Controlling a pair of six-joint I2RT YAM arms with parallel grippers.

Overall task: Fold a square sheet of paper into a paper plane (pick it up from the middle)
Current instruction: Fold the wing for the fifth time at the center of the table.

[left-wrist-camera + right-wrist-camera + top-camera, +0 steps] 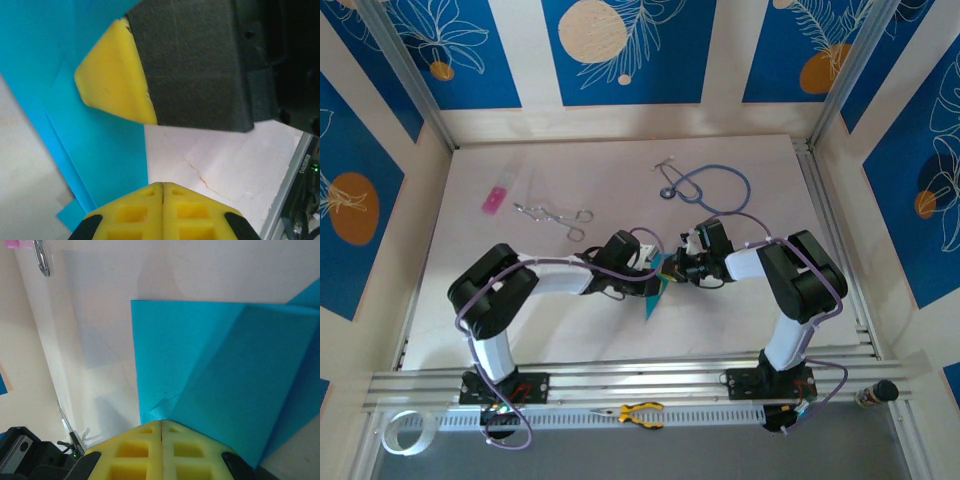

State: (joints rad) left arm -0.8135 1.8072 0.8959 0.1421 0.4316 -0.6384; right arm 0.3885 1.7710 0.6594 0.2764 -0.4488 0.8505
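Resting my clenched right gripper [161, 422] on the square sheet of paper [210, 350] (creased into angled flaps), mid-table [570, 335] toward the near edge; my left gripper [162, 185], fingers clenched together, sits just beside it

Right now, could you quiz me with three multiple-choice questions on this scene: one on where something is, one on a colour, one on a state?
1. Where does the stethoscope lie on the table?
A) far side, right of centre
B) on the near rail
C) under the left arm

2. What colour is the folded paper?
A) pink
B) cyan-blue
C) white

3. How does the right gripper stand?
A) wide open
B) shut
C) half open

Answers:
1 A: the top view shows it there, past both wrists.
2 B: the colour is plain in both wrist views.
3 B: its yellow fingers meet with no gap.
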